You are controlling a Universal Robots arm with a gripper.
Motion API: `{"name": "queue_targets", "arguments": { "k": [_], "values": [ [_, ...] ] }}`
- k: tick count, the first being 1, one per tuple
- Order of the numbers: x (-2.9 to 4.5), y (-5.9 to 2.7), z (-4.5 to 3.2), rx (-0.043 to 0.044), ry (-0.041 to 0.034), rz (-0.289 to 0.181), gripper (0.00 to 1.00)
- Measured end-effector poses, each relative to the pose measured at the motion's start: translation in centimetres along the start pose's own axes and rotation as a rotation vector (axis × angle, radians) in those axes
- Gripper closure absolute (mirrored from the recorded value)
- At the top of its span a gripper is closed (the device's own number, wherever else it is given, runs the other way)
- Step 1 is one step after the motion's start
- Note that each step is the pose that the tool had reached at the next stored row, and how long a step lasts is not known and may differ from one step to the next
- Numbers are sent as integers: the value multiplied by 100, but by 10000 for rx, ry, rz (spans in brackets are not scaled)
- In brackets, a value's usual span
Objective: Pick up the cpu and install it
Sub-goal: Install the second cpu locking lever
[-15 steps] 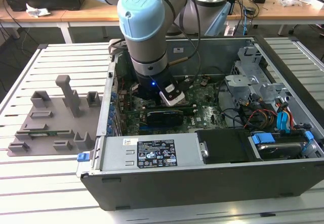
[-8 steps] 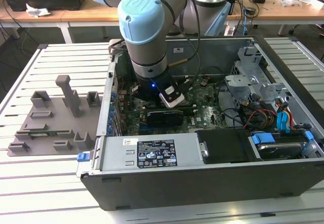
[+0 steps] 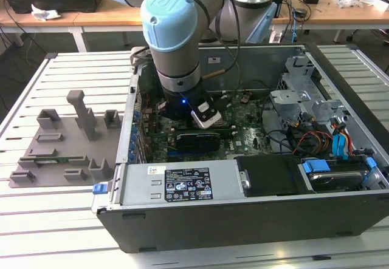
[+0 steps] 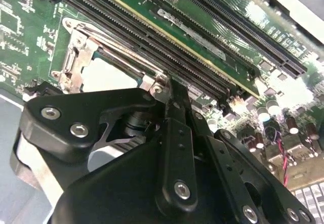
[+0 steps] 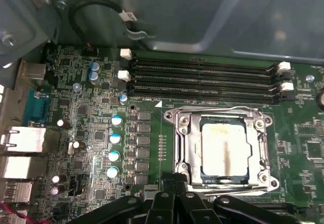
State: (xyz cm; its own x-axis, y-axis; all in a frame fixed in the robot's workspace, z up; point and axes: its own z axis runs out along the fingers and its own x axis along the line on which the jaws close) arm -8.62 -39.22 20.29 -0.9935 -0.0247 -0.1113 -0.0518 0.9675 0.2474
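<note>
The cpu (image 5: 223,148), a pale silver square, lies flat in the motherboard socket with the metal frame (image 5: 185,150) around it. In the second wrist view the cpu (image 4: 106,76) shows just beyond the black gripper links. My gripper (image 5: 176,177) is low over the board at the socket's edge, its fingers drawn together to one tip with nothing between them. That same tip (image 4: 163,85) reaches the corner of the frame. In the exterior view the arm's wrist (image 3: 176,56) reaches down into the open computer case (image 3: 243,220).
Long memory slots (image 5: 202,80) run beside the socket, and capacitors (image 5: 115,145) stand on its other side. Drive cages and coloured cables (image 3: 328,141) fill the case at the exterior view's right. A grey fixture (image 3: 67,141) sits outside the case on the slatted table.
</note>
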Motion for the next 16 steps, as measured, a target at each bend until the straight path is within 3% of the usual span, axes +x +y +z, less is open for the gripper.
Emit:
{"name": "queue_targets", "arguments": {
  "k": [3, 6, 8, 10, 16],
  "values": [
    [-12, 26, -89, 144, 6, -13, 89],
    [-42, 40, -131, 602, 26, -8, 89],
    [-75, 62, -122, 763, 28, 4, 89],
    [-115, 99, -108, 804, 28, 5, 89],
    [-221, 276, -50, 810, 30, 5, 89]
  ]
}}
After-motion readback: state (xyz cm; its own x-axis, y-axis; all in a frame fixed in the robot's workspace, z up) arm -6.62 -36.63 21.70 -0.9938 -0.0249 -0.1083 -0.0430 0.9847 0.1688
